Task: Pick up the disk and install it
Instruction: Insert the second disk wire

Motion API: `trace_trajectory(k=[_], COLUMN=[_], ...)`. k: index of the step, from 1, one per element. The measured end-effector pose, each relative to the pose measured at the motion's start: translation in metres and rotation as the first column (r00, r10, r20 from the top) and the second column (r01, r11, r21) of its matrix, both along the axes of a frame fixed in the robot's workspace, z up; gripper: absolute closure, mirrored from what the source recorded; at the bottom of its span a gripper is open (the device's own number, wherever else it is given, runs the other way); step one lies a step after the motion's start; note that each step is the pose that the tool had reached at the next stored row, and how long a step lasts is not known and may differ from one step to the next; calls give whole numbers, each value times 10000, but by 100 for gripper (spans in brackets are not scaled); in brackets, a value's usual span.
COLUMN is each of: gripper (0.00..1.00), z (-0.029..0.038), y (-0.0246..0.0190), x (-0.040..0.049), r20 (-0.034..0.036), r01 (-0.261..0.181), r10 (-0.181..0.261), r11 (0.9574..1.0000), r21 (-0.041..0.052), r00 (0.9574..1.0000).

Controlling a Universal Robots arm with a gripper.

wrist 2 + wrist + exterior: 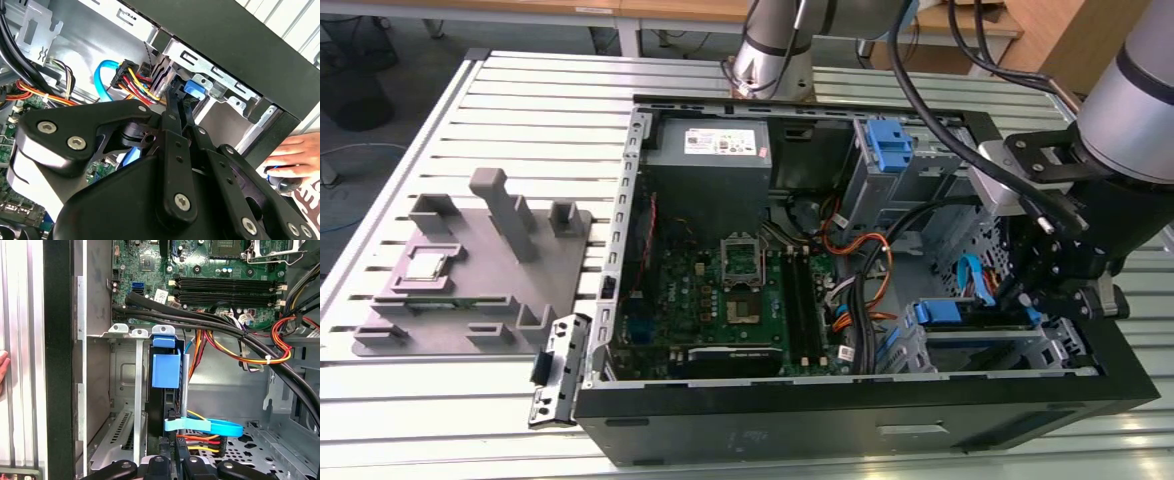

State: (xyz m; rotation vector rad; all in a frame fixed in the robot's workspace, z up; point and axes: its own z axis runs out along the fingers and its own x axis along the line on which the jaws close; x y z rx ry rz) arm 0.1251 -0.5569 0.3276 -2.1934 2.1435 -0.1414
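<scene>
The disk (970, 322) stands on edge in the drive bay at the exterior view's right of the open computer case (854, 420). Its blue bracket (165, 369) faces the motherboard, and its dark thin edge (161, 415) runs down toward my fingers. My gripper (1027, 300) reaches into the case beside the bay. In the first wrist view my gripper (172, 462) has its two black fingers (172, 125) close together on the disk's rear edge. A blue data cable (210, 426) and a bundle of coloured power wires (132, 77) lie right next to the grip.
The motherboard (720, 290) and thick black cables (210, 320) cross the case. A second blue bracket (887, 145) sits on the upper bay. A grey fixture (467, 270) lies on the slatted table at the exterior view's left. A person's hand (295, 155) rests outside the case wall.
</scene>
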Motion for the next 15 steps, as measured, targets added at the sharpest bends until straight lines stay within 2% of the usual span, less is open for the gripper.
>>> trace_trajectory(k=[7, 9, 10, 15], gripper=[84, 82, 76, 76], z=[-13, -21, -19, -4], y=[1, 1, 1, 0], x=[0, 0, 0, 0], r20=[0, 0, 1, 1], r01=[0, 0, 0, 0], r10=[0, 0, 0, 0], r11=[10000, 10000, 10000, 10000], r21=[7, 20, 15, 4], r00=[10000, 10000, 10000, 10000])
